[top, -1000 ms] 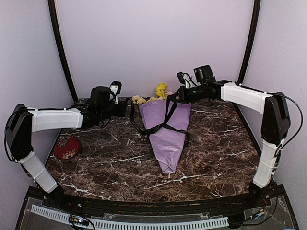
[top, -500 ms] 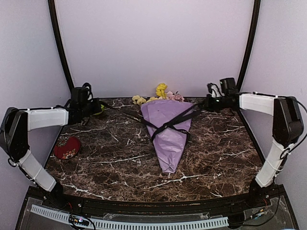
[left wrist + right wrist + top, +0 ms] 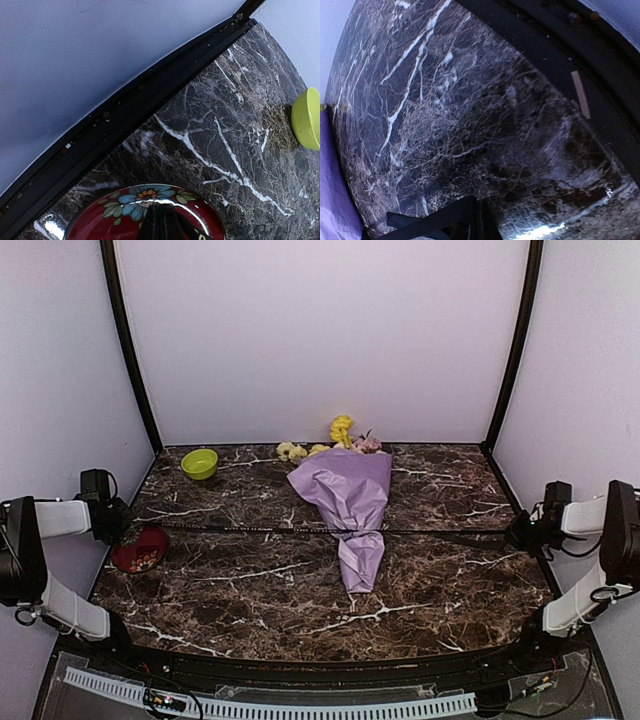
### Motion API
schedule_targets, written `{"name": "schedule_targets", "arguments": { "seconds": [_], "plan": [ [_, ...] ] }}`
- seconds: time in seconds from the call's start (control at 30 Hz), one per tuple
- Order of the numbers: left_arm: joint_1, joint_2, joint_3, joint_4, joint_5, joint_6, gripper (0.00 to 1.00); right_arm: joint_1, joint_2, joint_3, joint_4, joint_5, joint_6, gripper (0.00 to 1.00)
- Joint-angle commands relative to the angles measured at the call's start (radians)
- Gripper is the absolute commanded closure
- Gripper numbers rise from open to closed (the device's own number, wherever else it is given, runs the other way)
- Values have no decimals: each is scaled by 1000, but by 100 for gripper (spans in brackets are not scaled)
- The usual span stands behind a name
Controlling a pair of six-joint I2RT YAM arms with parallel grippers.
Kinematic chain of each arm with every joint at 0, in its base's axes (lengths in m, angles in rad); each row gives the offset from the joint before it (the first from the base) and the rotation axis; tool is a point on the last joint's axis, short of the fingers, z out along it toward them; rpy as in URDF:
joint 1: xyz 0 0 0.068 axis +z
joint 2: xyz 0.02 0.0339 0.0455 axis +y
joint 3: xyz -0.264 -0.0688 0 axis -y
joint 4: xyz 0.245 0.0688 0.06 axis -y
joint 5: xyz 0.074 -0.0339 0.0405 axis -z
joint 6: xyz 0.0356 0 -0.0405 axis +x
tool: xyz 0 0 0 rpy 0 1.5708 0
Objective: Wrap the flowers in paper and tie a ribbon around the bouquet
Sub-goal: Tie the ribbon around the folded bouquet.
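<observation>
On the marble table point(image 3: 250, 590), your left claw point(image 3: 122, 524) and right claw point(image 3: 517, 534) each pinch an end of the ribbon point(image 3: 230, 530); it looks limp and slippery, so keep hold there. Between them the bouquet point(image 3: 350, 495) seems light, crushable.

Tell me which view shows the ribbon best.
Top external: the ribbon runs taut across the bouquet, left gripper to right gripper. Right wrist shows only a short end; left wrist nothing clear.

The arms reach wide apart, the left stretched toward 9 o'clock and the right toward 3 o'clock, forearms low and nearly level. The left end effector point(image 3: 128, 525) and right end effector point(image 3: 516, 533) are clamped tight, each pinching an end of the ribbon point(image 3: 250, 530).
</observation>
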Motion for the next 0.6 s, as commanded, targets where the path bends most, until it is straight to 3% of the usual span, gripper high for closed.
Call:
{"name": "schedule_targets", "arguments": {
  "seconds": [0.0, 0.57],
  "plan": [
    [122, -84, 2, 16, -117, -12, 100, -111, -12, 6, 70, 151, -32, 100],
    [223, -127, -10, 10, -135, -36, 100, -162, 28, 1, 77, 114, -84, 100]
  ]
}}
